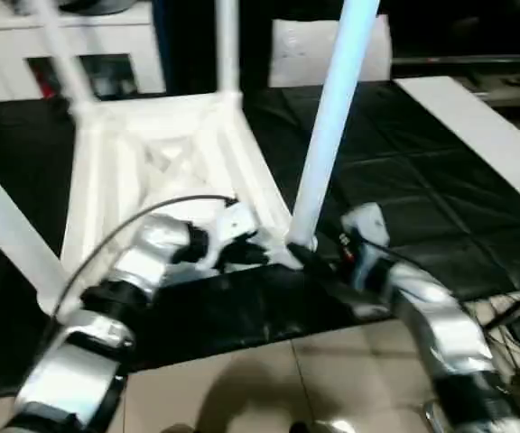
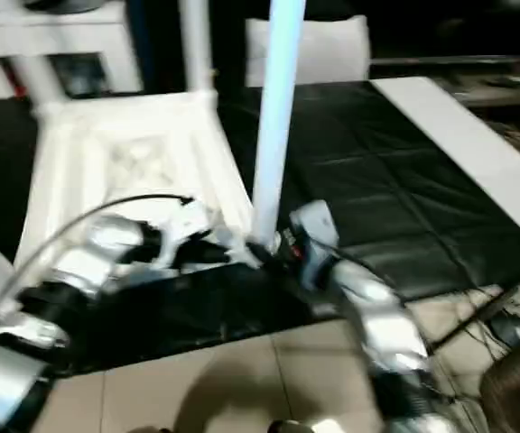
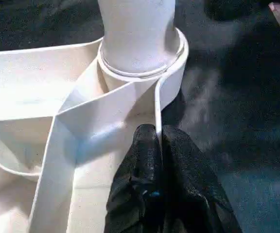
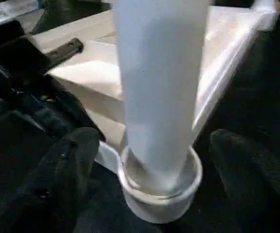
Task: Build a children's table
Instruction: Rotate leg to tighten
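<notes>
Pinched shut, the left gripper (image 3: 155, 138) clamps a thin rib of the children's table (image 1: 152, 153) (upside down on the black mat (image 1: 404, 207)) beside its near corner socket (image 4: 159, 187); right gripper (image 4: 152, 160) fingers stand spread either side of the leg (image 1: 332, 117) seated there.

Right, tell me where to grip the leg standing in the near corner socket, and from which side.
Probably low on the leg, just above the corner socket. The right gripper already has an open finger on either side of it there. The tube is round, upright and narrowest at that end, so a level approach from the robot's side suits.
</notes>
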Robot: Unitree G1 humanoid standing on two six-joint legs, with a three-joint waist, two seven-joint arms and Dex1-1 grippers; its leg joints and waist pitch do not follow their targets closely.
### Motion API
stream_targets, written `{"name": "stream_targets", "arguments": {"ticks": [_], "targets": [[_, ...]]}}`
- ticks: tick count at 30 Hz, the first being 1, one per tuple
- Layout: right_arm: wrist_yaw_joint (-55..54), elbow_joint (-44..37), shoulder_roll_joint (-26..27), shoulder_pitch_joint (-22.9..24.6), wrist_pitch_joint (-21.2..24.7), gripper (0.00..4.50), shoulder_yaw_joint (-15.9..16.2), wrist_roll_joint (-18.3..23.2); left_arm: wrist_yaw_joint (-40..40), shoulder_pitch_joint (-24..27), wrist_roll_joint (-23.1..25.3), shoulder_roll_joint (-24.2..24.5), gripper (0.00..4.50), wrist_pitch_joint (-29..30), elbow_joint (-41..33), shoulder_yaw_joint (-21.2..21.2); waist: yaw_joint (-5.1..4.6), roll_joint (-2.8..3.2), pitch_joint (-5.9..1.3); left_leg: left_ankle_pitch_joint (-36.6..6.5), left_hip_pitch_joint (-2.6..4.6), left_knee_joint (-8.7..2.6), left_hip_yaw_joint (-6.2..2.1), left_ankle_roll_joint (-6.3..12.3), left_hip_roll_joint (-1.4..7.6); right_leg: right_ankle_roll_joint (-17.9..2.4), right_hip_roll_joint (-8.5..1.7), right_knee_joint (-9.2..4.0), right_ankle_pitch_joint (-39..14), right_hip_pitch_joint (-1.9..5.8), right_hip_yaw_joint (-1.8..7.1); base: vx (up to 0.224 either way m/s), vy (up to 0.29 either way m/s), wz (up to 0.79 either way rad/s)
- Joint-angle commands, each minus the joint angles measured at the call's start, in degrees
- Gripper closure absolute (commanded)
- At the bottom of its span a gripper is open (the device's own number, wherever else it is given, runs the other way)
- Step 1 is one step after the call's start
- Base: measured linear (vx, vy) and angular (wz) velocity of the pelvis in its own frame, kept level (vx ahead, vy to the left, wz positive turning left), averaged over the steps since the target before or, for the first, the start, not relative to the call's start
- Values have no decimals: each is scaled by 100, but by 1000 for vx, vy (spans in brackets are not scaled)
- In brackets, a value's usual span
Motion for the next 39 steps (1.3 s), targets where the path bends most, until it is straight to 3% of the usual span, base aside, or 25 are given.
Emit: {"name": "stream_targets", "arguments": {"ticks": [1,4,6,10,12,14,16,17,20,22,23,24,25,26,29,30,31,32,33,34,35,36,37,38,39], "targets": [[270,-312,-205,164,52,17,-7,142,-304,-167,-79,89,450,-340,20,-71,10,22,-397,-1112,79,-327,19,442,178,-1252,-299,-260,-1027,340,292,0,0,0],[484,-741,-502,528,329,6,-70,372,-473,-302,-50,259,450,-618,288,-46,41,14,-389,-1188,62,-340,12,425,167,-1220,-301,-268,-1153,370,287,0,0,0],[470,-965,-562,726,365,6,-101,443,-495,-343,-26,321,450,-654,387,-16,39,4,-361,-1407,68,-358,14,344,159,-1107,-306,-328,-1578,354,279,0,0,0],[340,-1370,-475,1008,479,6,-258,629,-632,-283,-414,270,450,-407,287,276,43,13,-352,-1612,77,-372,-4,198,161,-895,-314,-385,-2133,331,271,0,0,0],[21,-1601,-290,1109,417,0,-419,731,-672,-188,-758,203,395,-205,84,506,32,16,-362,-1565,69,-379,-11,161,166,-925,-311,-363,-2003,327,275,0,0,0],[-527,-1905,-106,1193,916,0,-529,792,-600,-16,-1168,123,395,-72,-212,793,43,25,-368,-1431,83,-389,-1,132,177,-1138,-302,-311,-1600,330,291,0,0,0],[-594,-1958,-102,1207,1057,0,-530,820,-599,1,-1218,116,385,-98,-229,822,44,35,-375,-1439,97,-376,1,145,179,-1202,-286,-297,-1441,320,277,0,0,0],[-732,-2164,-53,1314,1151,0,-449,780,-190,125,-1246,105,361,86,-410,964,37,22,-362,-1501,86,-378,9,152,170,-1157,-274,-298,-1494,327,276,0,0,0],[-916,-2289,33,1433,1111,0,-359,621,174,315,-1313,84,350,201,-701,1130,31,5,-341,-1593,77,-375,12,135,148,-947,-294,-355,-1942,321,266,0,0,0],[-1140,-2388,204,1526,1131,0,-420,647,363,541,-1511,59,329,580,-1150,1340,8,13,-337,-1654,74,-391,-2,76,155,-829,-292,-375,-2214,309,265,0,0,0],[-1429,-2541,398,1633,1163,0,-490,664,755,838,-1656,3,329,979,-1718,1594,-7,43,-343,-1708,80,-396,-12,22,178,-827,-301,-359,-2214,309,273,0,0,0],[-1542,-2608,461,1680,1178,0,-513,652,972,1008,-1684,-31,317,1150,-2019,1696,-22,36,-336,-1700,58,-405,-19,17,183,-838,-300,-353,-2172,312,274,0,0,0],[-1602,-2661,481,1708,1197,0,-502,638,1114,1139,-1707,-52,307,1294,-2243,1756,-20,85,-338,-1747,79,-414,-23,-6,190,-858,-287,-350,-2144,301,268,0,0,0],[-1687,-2815,491,1814,1272,0,-435,620,1585,1601,-1820,-207,301,1592,-2968,1977,-31,133,-335,-1881,105,-418,-32,-43,197,-855,-269,-349,-2137,293,263,0,0,0],[-1742,-2931,460,1921,1253,0,-305,545,2294,2227,-1926,-549,290,1899,-3895,2220,-64,91,-315,-2012,80,-399,-12,4,171,-769,-248,-398,-2322,284,254,0,0,0],[-1777,-2957,452,1952,1228,0,-255,498,2558,2502,-1834,-657,283,1900,-4245,2232,-46,129,-252,-2204,-236,-583,-299,244,121,-679,-273,-312,-2448,501,-73,-36,-19,25],[-1805,-2964,462,1967,1208,0,-227,470,2741,2715,-1732,-745,275,1879,-4482,2233,-76,195,-279,-2450,-166,-593,-406,219,197,-630,-223,-322,-2297,479,-137,-32,-56,50],[-1814,-2967,465,1972,1201,0,-217,460,2802,2786,-1698,-774,255,1873,-4561,2233,-218,271,-235,-3215,-175,-733,-801,182,406,-791,-128,-166,-1746,507,-210,-19,-50,50],[-1864,-2960,498,1975,1176,0,-185,424,3122,3162,-1376,-922,255,1696,-4919,2201,-238,328,-201,-3610,-124,-863,-983,188,528,-858,-47,-10,-1628,475,-218,37,-95,56],[-1882,-2940,510,1963,1172,0,-189,423,3337,3354,-1222,-1047,251,1699,-5093,2203,-351,235,-183,-3684,-12,-958,-1325,409,677,-1134,33,302,-1370,399,-161,39,-145,63],[-1891,-2939,513,1960,1177,0,-188,424,3417,3403,-1197,-1078,251,1746,-5163,2202,-358,261,-144,-3563,-7,-1001,-1499,604,648,-1382,81,489,-1488,355,-60,39,-145,63],[-1920,-2923,514,1946,1194,0,-186,429,3776,3652,-1086,-1215,245,1920,-5469,2187,-337,236,-131,-3528,-69,-1011,-1487,638,564,-1475,70,532,-1565,367,0,-17,-204,72],[-1925,-2917,507,1943,1198,0,-181,433,3854,3706,-1052,-1224,234,1981,-5539,2168,-298,117,-119,-3401,-194,-943,-1367,675,376,-1540,12,447,-1706,422,106,-65,-237,76],[-1929,-2892,477,1935,1202,0,-158,440,4080,3873,-954,-1258,221,2105,-5727,2106,-51,-193,-71,-1637,265,970,-465,73,-588,-949,-887,-1090,-5401,-175,-113,-65,-237,76],[-1931,-2883,463,1940,1194,0,-140,437,4198,3959,-933,-1266,213,2170,-5838,2056,-138,-231,113,-1114,198,1371,-326,57,-577,-351,-1012,-1251,-6437,-438,-253,-64,-193,43]]}}
